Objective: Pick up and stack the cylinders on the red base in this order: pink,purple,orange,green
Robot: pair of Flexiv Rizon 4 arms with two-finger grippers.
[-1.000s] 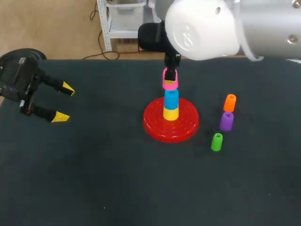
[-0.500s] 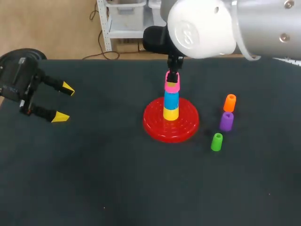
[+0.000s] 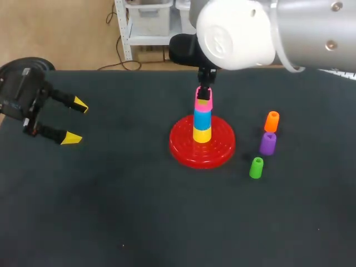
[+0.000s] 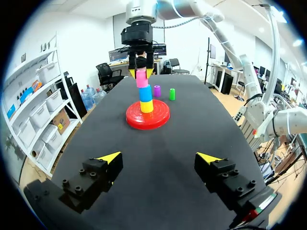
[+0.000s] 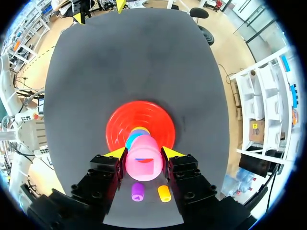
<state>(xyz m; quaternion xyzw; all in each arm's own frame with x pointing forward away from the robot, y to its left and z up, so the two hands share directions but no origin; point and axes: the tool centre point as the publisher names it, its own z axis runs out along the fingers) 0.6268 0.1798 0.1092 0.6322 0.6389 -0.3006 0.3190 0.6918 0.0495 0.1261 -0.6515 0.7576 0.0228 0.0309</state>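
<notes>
The red base (image 3: 183,147) carries a yellow cylinder (image 3: 202,134) with a blue one (image 3: 202,118) on it. My right gripper (image 3: 203,95) is shut on the pink cylinder (image 3: 203,105), holding it upright right on top of the blue one. In the right wrist view the pink cylinder (image 5: 142,164) sits between the yellow tips of that gripper (image 5: 144,154), over the base (image 5: 141,115). To the right of the base lie the orange (image 3: 272,121), purple (image 3: 268,143) and green (image 3: 256,167) cylinders. My left gripper (image 3: 75,119) is open at the table's far left, holding nothing.
In the left wrist view the stack (image 4: 145,92) and base (image 4: 147,120) stand well ahead of my open left gripper (image 4: 160,158), with bare black tabletop (image 4: 153,143) between. The purple (image 4: 157,90) and green (image 4: 171,94) cylinders show past the base.
My right gripper has carried the pink cylinder down and slightly right, from above the stack onto the top of the blue cylinder. The left arm has stayed still.
</notes>
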